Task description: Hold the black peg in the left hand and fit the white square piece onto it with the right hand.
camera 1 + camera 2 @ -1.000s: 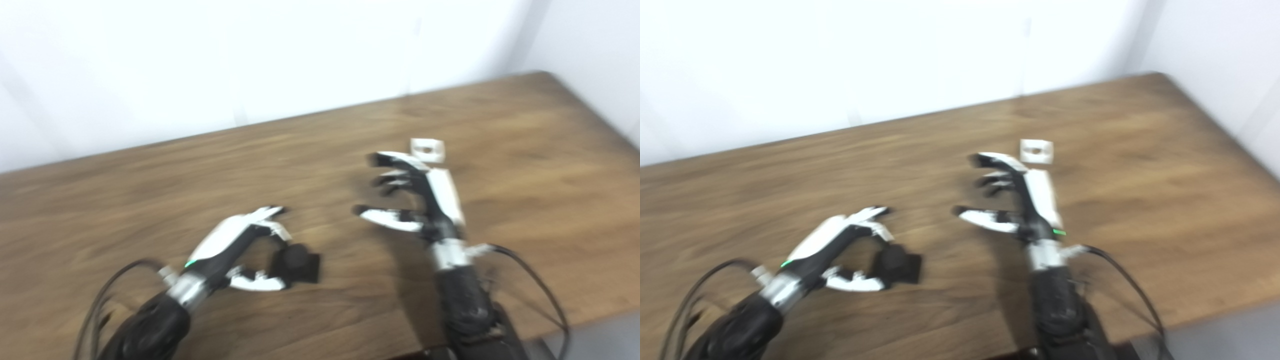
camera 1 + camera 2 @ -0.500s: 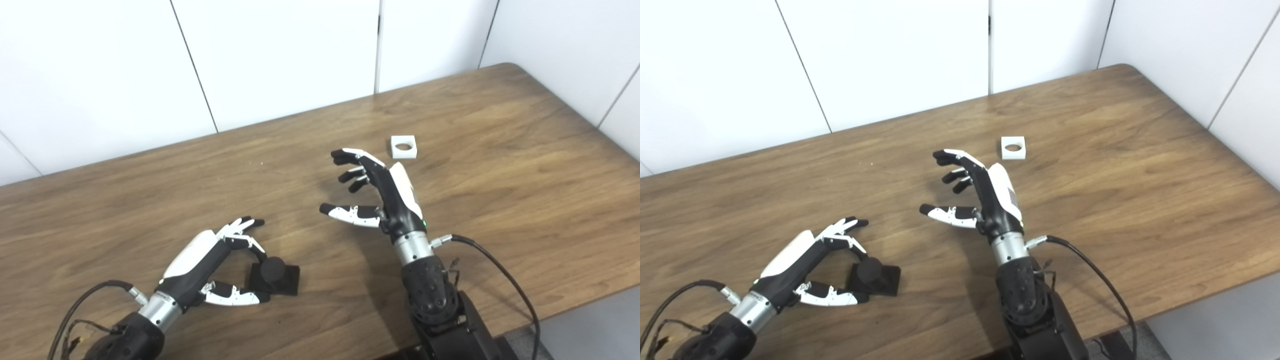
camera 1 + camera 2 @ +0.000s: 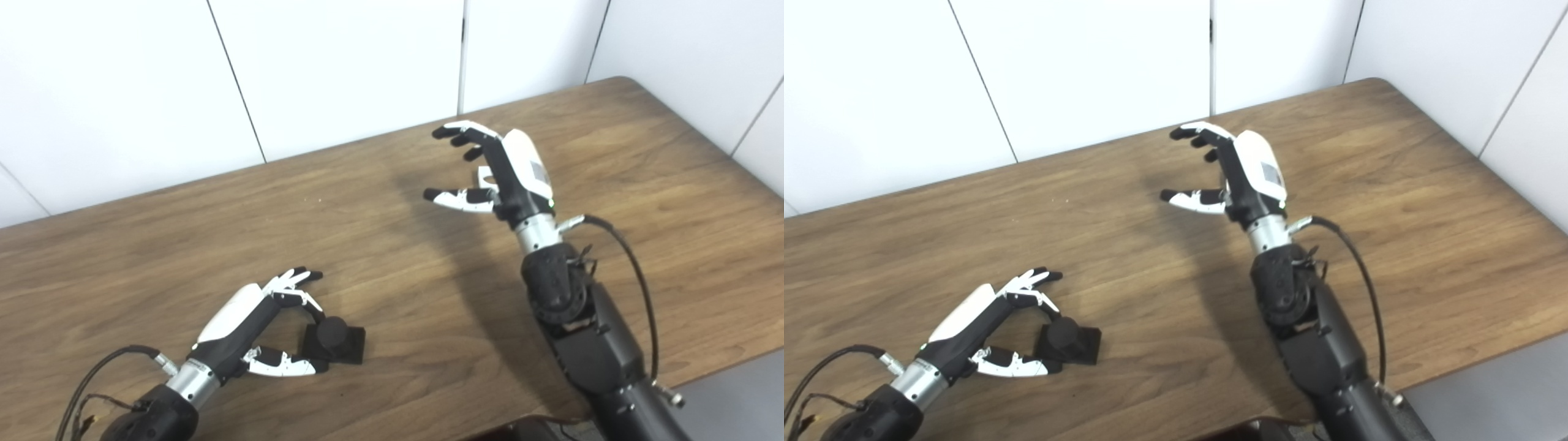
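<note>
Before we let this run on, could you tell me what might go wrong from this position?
The right hand is open above the white square piece and hides most of it, so its fingers might close off-centre and push the piece along the table. The left hand has fingers around the black peg, which sits on the table, but no firm hold shows; lifting could tip it.

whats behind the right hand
A corner of the white square piece shows between the open right hand's thumb and fingers, lying on the table; the rest is covered.
</note>
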